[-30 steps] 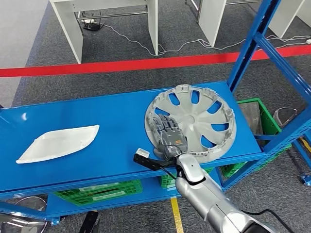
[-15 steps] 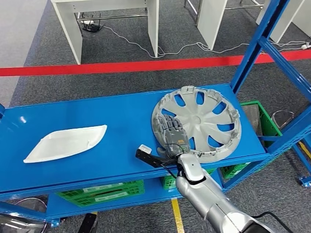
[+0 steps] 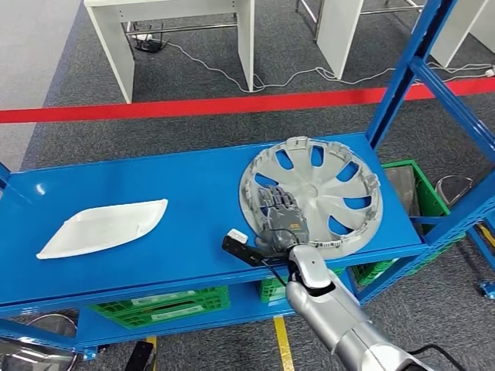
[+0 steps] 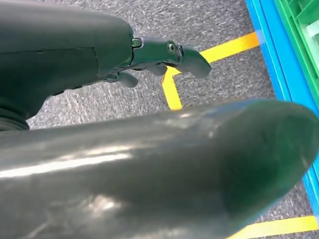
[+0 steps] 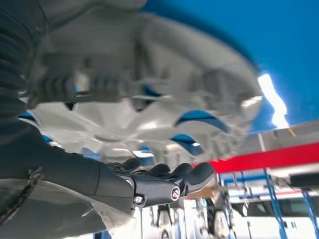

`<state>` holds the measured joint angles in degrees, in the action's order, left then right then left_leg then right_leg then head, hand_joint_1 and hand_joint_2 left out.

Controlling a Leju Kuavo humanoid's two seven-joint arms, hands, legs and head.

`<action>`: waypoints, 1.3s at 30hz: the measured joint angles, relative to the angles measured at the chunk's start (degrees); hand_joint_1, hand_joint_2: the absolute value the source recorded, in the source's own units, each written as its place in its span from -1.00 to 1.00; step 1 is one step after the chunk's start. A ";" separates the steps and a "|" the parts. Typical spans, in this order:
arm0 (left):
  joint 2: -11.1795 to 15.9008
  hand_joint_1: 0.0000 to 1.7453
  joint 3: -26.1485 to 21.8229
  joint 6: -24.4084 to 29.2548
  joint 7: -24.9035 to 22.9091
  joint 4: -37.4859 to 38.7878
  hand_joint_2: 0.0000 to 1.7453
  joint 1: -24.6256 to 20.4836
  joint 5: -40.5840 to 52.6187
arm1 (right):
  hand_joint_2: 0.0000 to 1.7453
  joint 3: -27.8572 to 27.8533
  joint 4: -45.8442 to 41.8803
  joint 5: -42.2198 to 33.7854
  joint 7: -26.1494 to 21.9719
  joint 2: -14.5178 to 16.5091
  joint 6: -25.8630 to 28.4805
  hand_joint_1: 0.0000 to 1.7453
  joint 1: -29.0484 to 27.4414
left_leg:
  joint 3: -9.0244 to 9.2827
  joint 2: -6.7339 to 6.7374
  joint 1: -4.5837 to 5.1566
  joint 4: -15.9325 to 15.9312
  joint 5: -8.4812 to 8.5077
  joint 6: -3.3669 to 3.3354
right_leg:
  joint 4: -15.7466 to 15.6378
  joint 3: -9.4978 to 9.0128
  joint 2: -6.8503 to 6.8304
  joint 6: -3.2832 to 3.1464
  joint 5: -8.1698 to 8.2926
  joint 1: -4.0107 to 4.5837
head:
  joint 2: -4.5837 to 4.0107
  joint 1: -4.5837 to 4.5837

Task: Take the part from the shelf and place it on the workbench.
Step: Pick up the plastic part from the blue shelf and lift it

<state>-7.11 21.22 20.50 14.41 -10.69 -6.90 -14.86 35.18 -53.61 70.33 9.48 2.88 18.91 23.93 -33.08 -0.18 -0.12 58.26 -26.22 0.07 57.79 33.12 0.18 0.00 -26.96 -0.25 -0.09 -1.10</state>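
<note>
A silver hubcap point(image 3: 327, 185) lies flat on the right half of the blue shelf point(image 3: 192, 193). My right hand point(image 3: 283, 216) rests on its near-left rim, fingers laid over the face and slightly bent. In the right wrist view the dark fingers point(image 5: 165, 181) stretch along the hubcap's spokes point(image 5: 150, 114); no grip around the rim is visible. A white, leaf-shaped plastic part point(image 3: 102, 228) lies on the shelf's left half, far from the hand. My left hand point(image 4: 150, 55) hangs over the carpet beside the shelf, holding nothing.
Blue shelf uprights point(image 3: 403, 69) rise at the right, close to the hubcap. Green crates sit on the lower level point(image 3: 158, 305) and at the right point(image 3: 420, 185). A red floor line point(image 3: 175, 107) and white table legs point(image 3: 117, 46) lie beyond the shelf.
My right hand has slid a little toward the shelf's front edge along the hubcap's rim, its fingers bending slightly. The camera shifted a little; the hubcap and white part keep their places.
</note>
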 joint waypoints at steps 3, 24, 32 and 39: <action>0.19 -1.00 -0.48 0.14 0.27 0.00 -1.00 0.20 -0.34 | 1.00 -0.57 -1.10 -1.75 -0.46 -0.85 -1.87 -1.00 -0.54 | -2.07 0.02 -0.27 5.52 -3.67 1.01 | -0.56 -0.49 -0.18 -0.67 0.33 -0.42 | 0.00 0.24; 0.72 -1.00 -2.92 0.55 1.77 0.00 -1.00 1.66 -1.86 | 1.00 -3.44 -9.25 -4.34 -1.17 -5.97 -1.89 -1.00 -7.08 | 1.48 0.24 -0.34 -0.91 -0.24 -1.77 | 11.32 4.93 -0.05 1.78 -4.17 -0.37 | 0.00 -0.38; 0.59 -1.00 -3.30 0.55 2.11 0.00 -1.00 1.70 -2.39 | 1.00 -3.97 -12.20 -4.01 0.15 -7.44 -2.40 -1.00 -8.21 | 0.95 0.10 -0.07 0.93 -1.75 0.13 | -1.03 -1.76 -0.18 -0.25 -0.26 -0.24 | 0.00 -0.15; 0.63 -1.00 -4.45 0.56 2.83 0.00 -1.00 2.47 -3.31 | 1.00 -5.63 -17.25 -4.35 1.38 -11.43 -6.96 0.39 -10.75 | -3.59 0.11 -1.00 11.95 -5.20 1.49 | -1.18 -2.17 -0.36 -0.47 -0.29 -0.56 | 0.00 0.14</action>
<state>-6.49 16.77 21.06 17.23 -10.69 -4.42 -18.16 29.55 -70.86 65.98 10.86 -8.55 11.95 13.18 -36.67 -0.07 -1.12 70.21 -31.42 1.55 56.61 30.96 -0.18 -0.47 -27.25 -0.81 -0.09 -0.96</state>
